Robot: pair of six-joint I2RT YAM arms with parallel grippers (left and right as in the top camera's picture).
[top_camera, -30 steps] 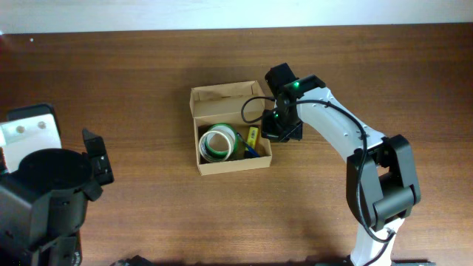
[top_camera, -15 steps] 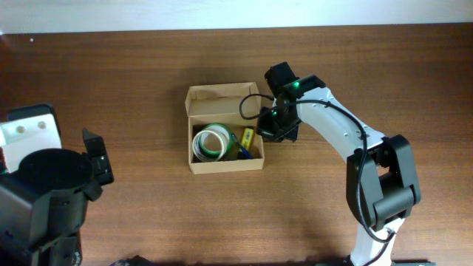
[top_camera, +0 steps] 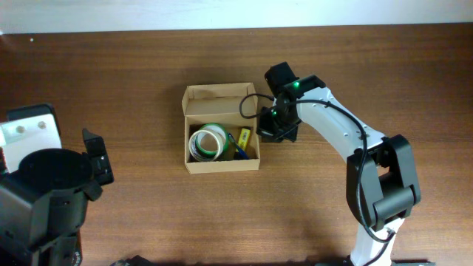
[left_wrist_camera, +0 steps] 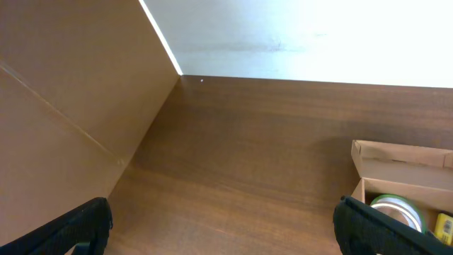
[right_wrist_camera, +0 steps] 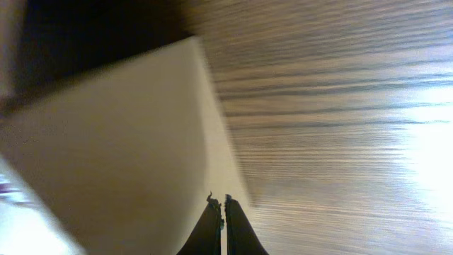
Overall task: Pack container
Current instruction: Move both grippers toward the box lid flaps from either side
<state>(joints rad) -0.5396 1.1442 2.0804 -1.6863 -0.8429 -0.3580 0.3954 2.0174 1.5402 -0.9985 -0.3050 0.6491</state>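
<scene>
The container, a small tan cardboard box, sits mid-table with its flap lid folded back. Inside lie a white tape roll, a green tape roll, a blue pen-like item and a small yellow item. My right gripper is shut and empty, its tips against the outside of the box's right wall. My left gripper stands wide open over bare table at the far left, holding nothing. The container and tape rolls show at the right edge of the left wrist view.
The left arm's bulky black body fills the lower left corner beside a white block. The right arm's base stands at the lower right. A pale wall borders the table's far edge.
The container has slid a short way left across the table, with my shut right gripper following against its right wall. The left arm has not moved.
</scene>
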